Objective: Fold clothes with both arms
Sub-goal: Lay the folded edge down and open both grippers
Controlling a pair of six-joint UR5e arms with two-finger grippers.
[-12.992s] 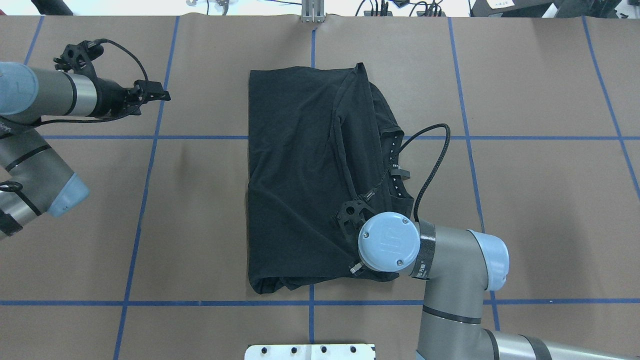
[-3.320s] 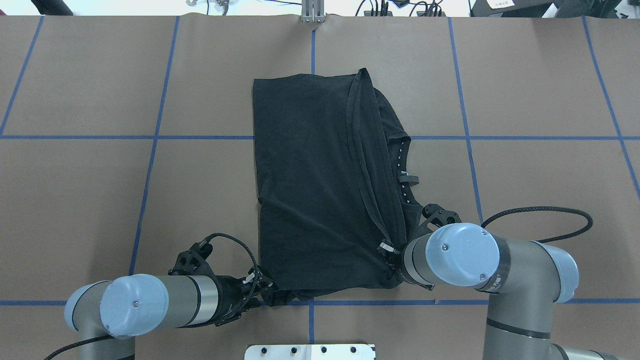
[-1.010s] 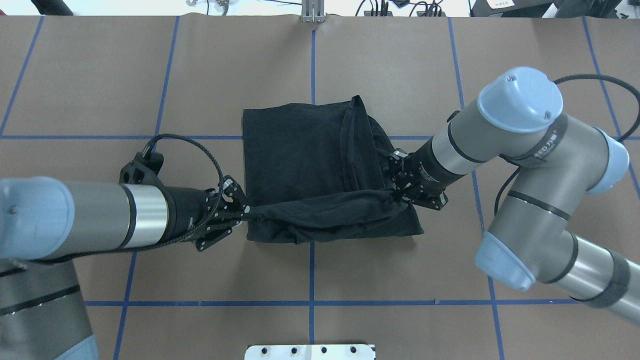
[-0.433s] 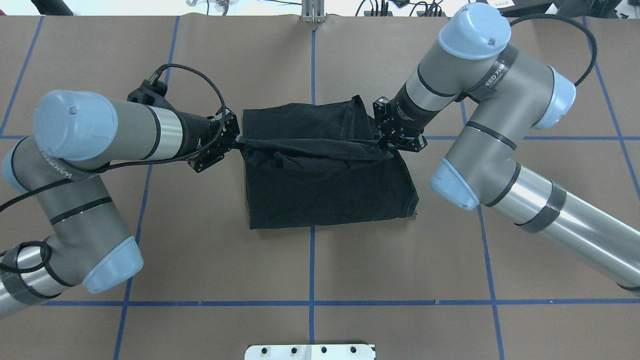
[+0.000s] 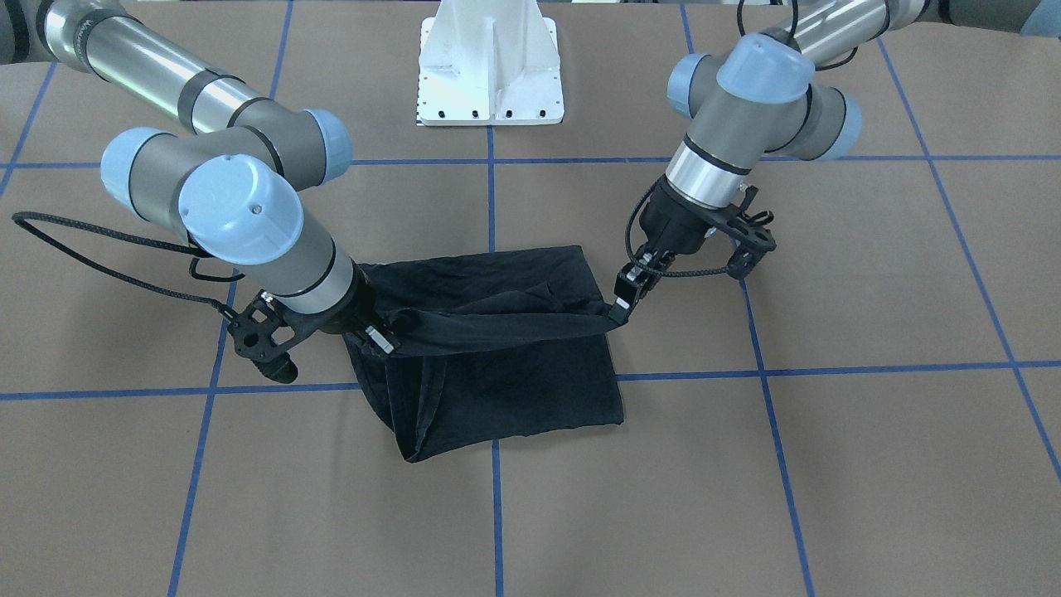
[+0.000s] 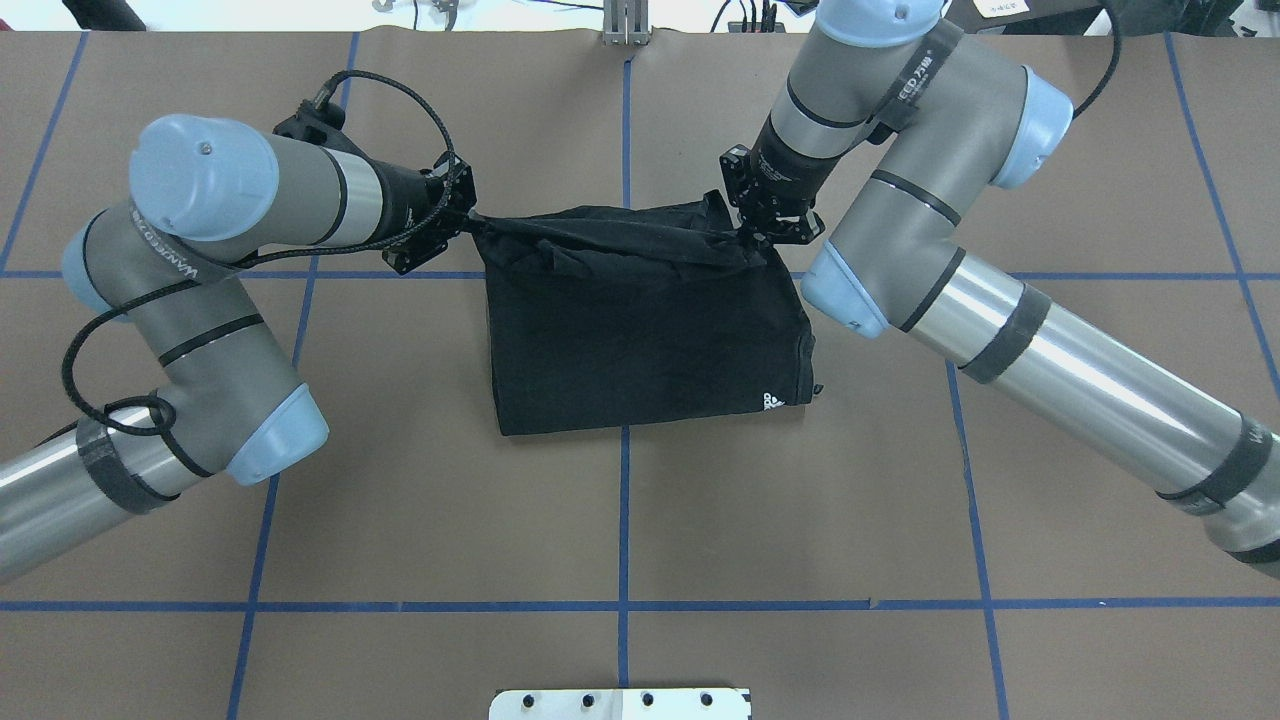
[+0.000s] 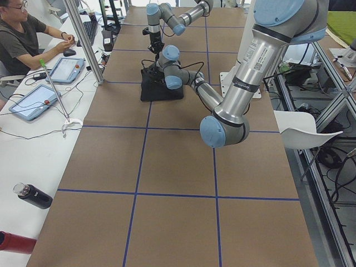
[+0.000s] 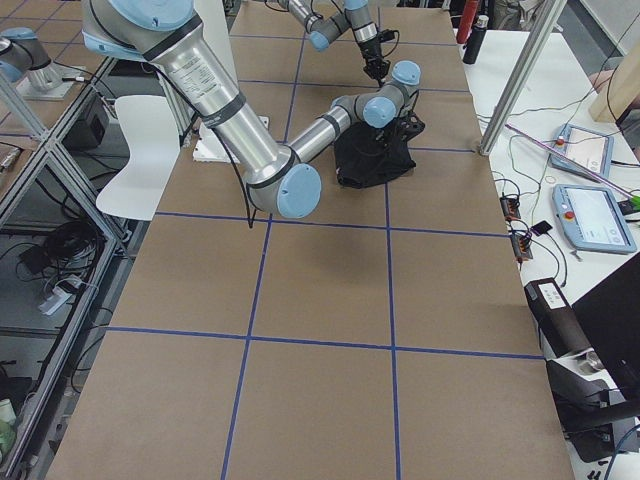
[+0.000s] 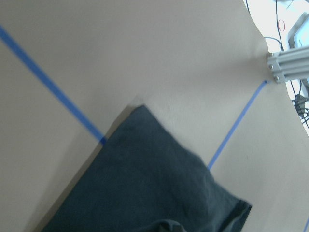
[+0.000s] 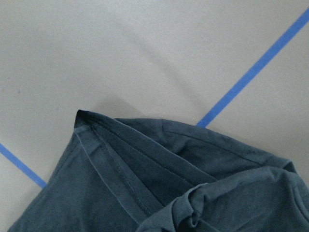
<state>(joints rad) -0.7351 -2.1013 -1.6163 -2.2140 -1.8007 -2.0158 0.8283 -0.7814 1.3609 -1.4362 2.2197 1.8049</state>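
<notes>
Across the middle of the table (image 6: 900, 480), the black T-shirt (image 6: 640, 340) lies astride the centre blue tape line (image 6: 622, 500), and I hold its near hem stretched taut between my two claws. My left gripper (image 6: 466, 218) is pinched tight on one end of that hem, and my right gripper (image 6: 752, 232) is clamped on the other.

A few seconds ago both claws were down at the shirt's near edge. Less than half a second ago the hem hung over the shirt's middle, and now it sits above the far edge. The shirt's outline on the table has shrunk to about half its earlier depth. I judge the fold nearly made; what remains is to lower the hem onto the far edge and let go evenly, so neither corner drags.

A small white logo (image 6: 773, 401) now shows at the near right corner of the folded cloth. It looks like a three-bar mark, and any lettering under it is too small to read. My left arm (image 6: 200, 330) carries writing that seems to read WANREED. I cannot make out the big chest print in any view.
</notes>
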